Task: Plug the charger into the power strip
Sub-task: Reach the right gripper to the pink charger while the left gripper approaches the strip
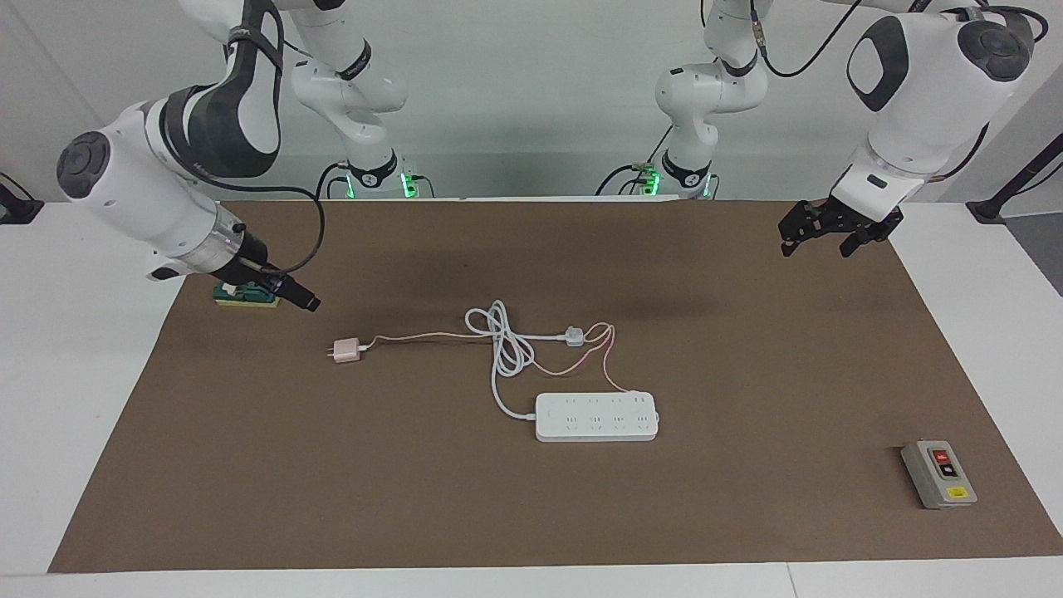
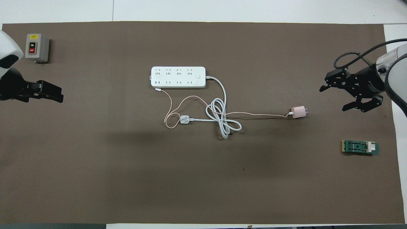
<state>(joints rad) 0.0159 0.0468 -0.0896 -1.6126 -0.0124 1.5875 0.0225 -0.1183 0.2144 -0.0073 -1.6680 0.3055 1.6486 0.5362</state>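
The right hand [image 2: 332, 99] hangs with its fingers apart over the brown mat [image 1: 531, 515], near the pink charger [image 1: 345, 350]. The charger lies on the mat toward the right arm's end of the counter. The power strip [image 1: 596, 416] lies farther from the robots, mid-mat. The left hand [image 1: 814, 238] waits, fingers apart, holding nothing.
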